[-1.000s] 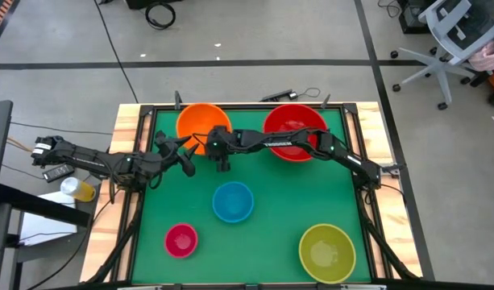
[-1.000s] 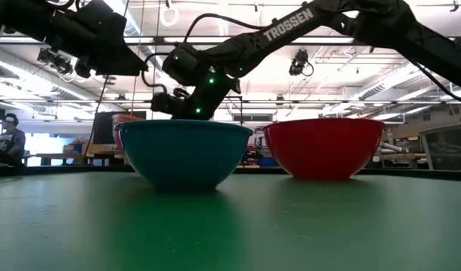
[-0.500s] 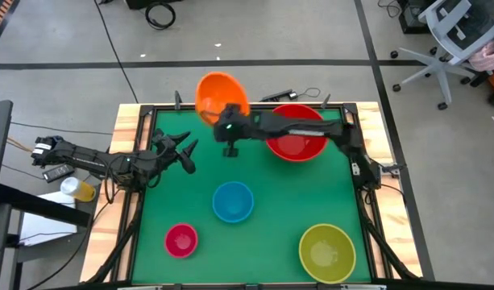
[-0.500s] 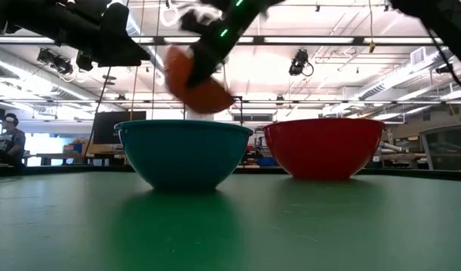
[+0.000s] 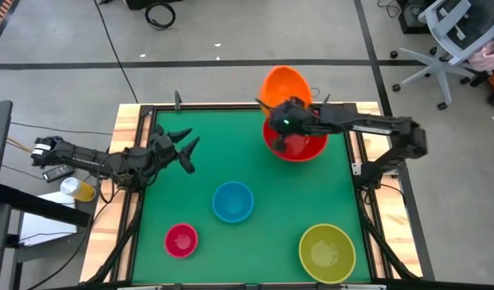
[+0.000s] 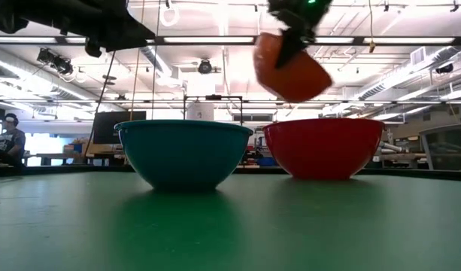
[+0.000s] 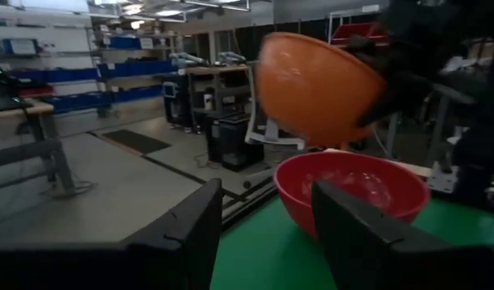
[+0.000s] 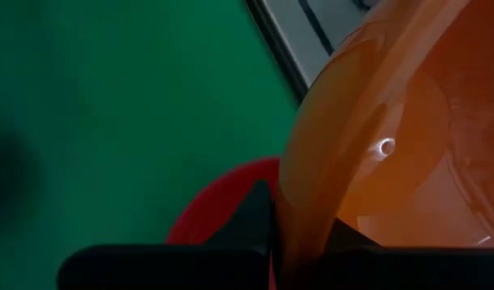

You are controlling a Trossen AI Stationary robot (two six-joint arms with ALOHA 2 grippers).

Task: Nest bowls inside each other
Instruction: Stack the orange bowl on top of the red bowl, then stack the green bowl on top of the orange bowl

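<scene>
An orange bowl (image 5: 285, 87) hangs tilted in the air over the far part of the red bowl (image 5: 299, 147), which stands on the green mat at the far right. My right gripper (image 5: 284, 121) is shut on the orange bowl. The low view shows the orange bowl (image 6: 292, 69) clear above the red bowl (image 6: 324, 147). My left gripper (image 5: 184, 151) stands open at the table's far left, pointing level toward both bowls, with nothing between its fingers (image 7: 182, 234). My right gripper holds the orange bowl by its rim (image 8: 280, 201), one finger (image 8: 257, 211) outside the wall and the other inside. It comes at the rim slanting down from the table's right. The bowl is lifted clear and steeply tilted, its rounded underside (image 7: 315, 89) toward the table's left.
A blue bowl (image 5: 232, 201) stands at the mat's middle, a small pink bowl (image 5: 180, 240) near the front left and a yellow-green bowl (image 5: 326, 252) at the front right. Wooden rails (image 5: 127, 137) edge the table. A yellow cup (image 5: 79, 190) sits beyond the left edge.
My right gripper has lifted the orange bowl off the mat at the far left and swung it up and toward the table's right edge, until it hangs over the red bowl. On the way the bowl has tipped from upright onto a steep tilt.
</scene>
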